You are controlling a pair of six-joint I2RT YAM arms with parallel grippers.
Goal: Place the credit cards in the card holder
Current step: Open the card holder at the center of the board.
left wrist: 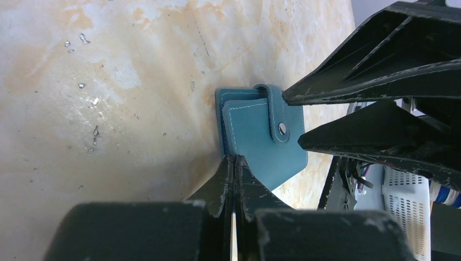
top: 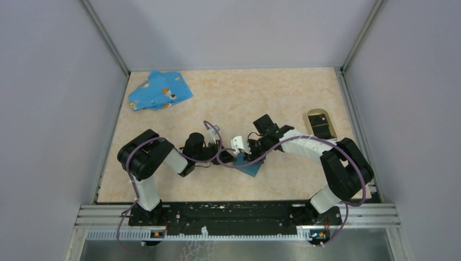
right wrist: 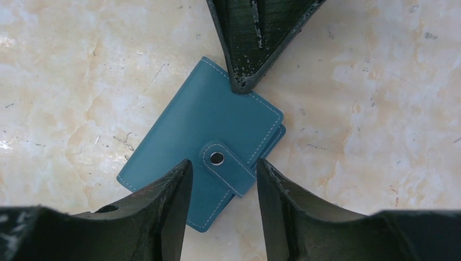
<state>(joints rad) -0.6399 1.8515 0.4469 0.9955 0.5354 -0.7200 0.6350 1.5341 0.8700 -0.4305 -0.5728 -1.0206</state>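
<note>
From above, my left pincer (top: 235,159) and right pincer (top: 254,156) meet at mid-table over a blue case (top: 251,169) lying flat. A gold tray with dark cards in it stands apart from them, at about two o'clock from the case, near the right edge of the table (top: 244,98). A blue patterned cloth (top: 160,91) lies well off at ten o'clock. The credit cards are in the tray, so I judge the case is the card holder and it must be opened first.

In the left wrist view, my left fingers are pressed together with nothing between them. Their tips rest on the case's near edge, with the case at twelve o'clock from them. I take this as pinning the case down so it cannot slide. The right fingers reach in from three o'clock, on either side of the snap tab (left wrist: 277,117).

In the right wrist view, my right fingers are spread. The tab and its stud sit between them at six o'clock, and neither finger is clearly touching it. The left tips come down from twelve o'clock onto the far edge. The placement suits closing on the tab and peeling it off while the other pincer holds the case flat.
</note>
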